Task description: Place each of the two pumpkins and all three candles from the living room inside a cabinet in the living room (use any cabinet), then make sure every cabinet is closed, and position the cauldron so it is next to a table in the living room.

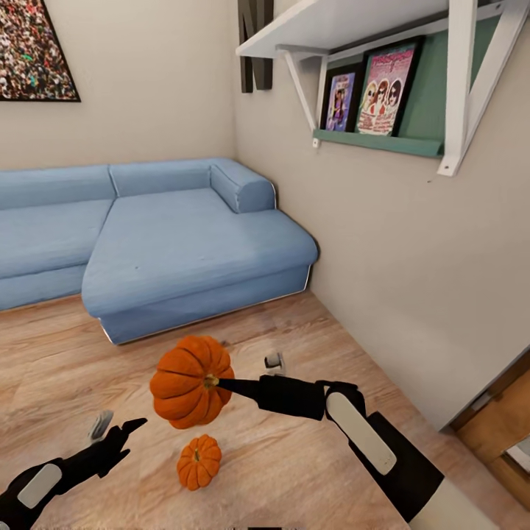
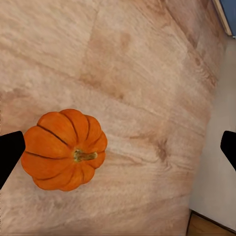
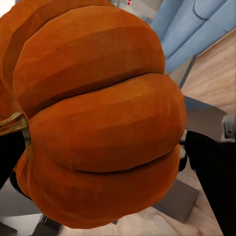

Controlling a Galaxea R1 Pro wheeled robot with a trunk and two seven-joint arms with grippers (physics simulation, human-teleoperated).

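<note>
My right gripper (image 1: 215,383) grips the body of one bright-orange ribbed pumpkin (image 1: 184,383) and holds it in the air above the wooden floor. That pumpkin (image 3: 98,118) looms large in the right wrist view, between the dark fingers (image 3: 211,167). The second, smaller-looking pumpkin (image 1: 199,461) rests on the floor below it. My left gripper (image 1: 118,427) hangs open to that pumpkin's left. In the left wrist view the floor pumpkin (image 2: 64,150) lies close to one finger (image 2: 10,152). Candles, cabinet, cauldron and table are out of view.
A blue corner sofa (image 1: 147,235) stands ahead on the light wooden floor (image 1: 309,331). A beige wall (image 1: 397,258) runs along the right, with a white shelf holding framed pictures (image 1: 383,88) overhead. A wooden panel (image 1: 500,427) shows at the lower right.
</note>
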